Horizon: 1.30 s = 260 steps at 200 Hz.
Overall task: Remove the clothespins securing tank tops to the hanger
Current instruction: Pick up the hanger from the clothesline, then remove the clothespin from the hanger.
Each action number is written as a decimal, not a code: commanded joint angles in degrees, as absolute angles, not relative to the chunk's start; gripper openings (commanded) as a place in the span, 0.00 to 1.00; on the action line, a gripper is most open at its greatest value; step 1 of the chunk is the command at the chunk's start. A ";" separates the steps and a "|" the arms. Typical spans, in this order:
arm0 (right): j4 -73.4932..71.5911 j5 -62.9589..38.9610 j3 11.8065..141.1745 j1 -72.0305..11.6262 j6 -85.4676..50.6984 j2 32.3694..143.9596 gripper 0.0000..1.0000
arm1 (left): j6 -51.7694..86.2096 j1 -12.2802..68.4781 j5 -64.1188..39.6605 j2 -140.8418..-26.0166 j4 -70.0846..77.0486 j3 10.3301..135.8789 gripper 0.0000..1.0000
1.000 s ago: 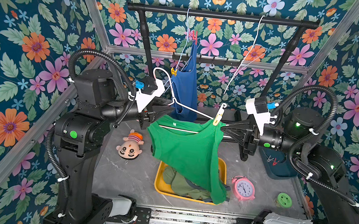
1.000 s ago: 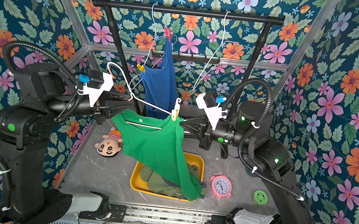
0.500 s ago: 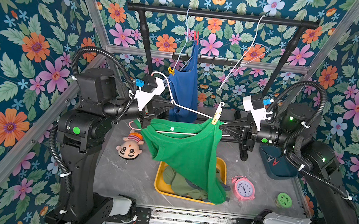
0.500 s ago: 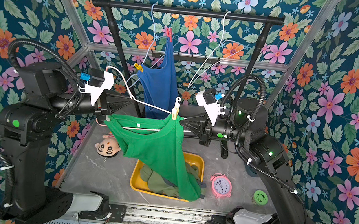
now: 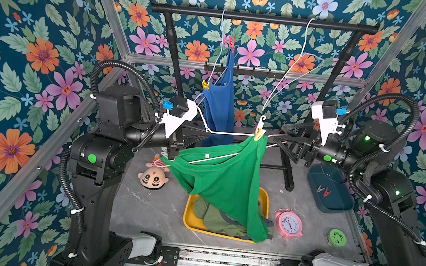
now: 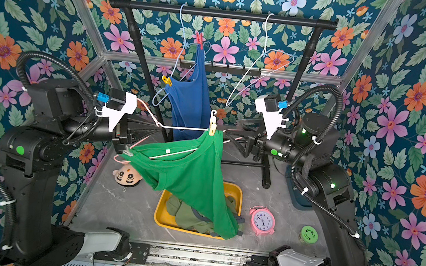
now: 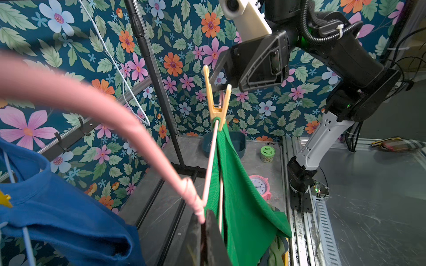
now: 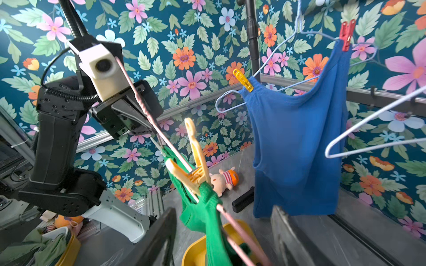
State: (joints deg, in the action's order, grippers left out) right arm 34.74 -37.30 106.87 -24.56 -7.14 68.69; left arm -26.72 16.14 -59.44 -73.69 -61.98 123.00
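Observation:
My left gripper (image 5: 207,133) (image 7: 204,216) is shut on the neck of the pink hanger (image 5: 217,158) (image 7: 92,101), holding it level. The green tank top (image 5: 223,178) (image 8: 202,207) hangs from it, pinned at the right corner by a pale yellow clothespin (image 5: 259,133) (image 7: 217,108) (image 8: 196,170). My right gripper (image 5: 278,135) (image 8: 223,208) is open, its jaws either side of that hanger corner, just short of the clothespin. Behind, the blue tank top (image 5: 220,107) (image 8: 297,142) hangs from the rail under a red clothespin (image 5: 231,43) and a yellow one (image 5: 205,84).
The olive tank top (image 5: 213,218) lies in a yellow tray (image 5: 188,223). A doll (image 5: 153,177), a pink clock (image 5: 288,224) and a green jar (image 5: 338,236) sit on the floor. A dark bin (image 5: 334,205) holds loose clothespins. An empty white hanger (image 5: 287,74) hangs from the black rack (image 5: 263,18).
My right gripper was shut and now stands open, drawn slightly back to the right. The left gripper has closed on the hanger.

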 commanded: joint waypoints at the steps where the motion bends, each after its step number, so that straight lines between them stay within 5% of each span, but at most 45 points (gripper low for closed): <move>1: 32.44 -45.25 106.57 -19.41 -9.26 68.20 0.69 | -29.70 16.07 -61.17 -73.25 -64.05 122.53 0.00; 80: 25.25 -71.78 106.37 -14.01 -16.89 75.08 0.75 | -29.97 16.06 -61.57 -72.91 -65.35 117.98 0.00; 148: 12.92 -72.16 98.35 -14.80 -21.71 74.71 0.70 | -29.41 16.08 -62.64 -74.83 -64.96 118.70 0.00; 260: 28.09 -65.32 107.48 -21.91 -8.97 81.37 0.66 | -28.30 16.03 -63.71 -76.32 -64.25 120.06 0.00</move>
State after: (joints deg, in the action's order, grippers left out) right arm 25.32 -66.76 106.13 -20.97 -12.53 80.38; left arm -28.42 16.14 -61.52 -76.23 -65.95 119.70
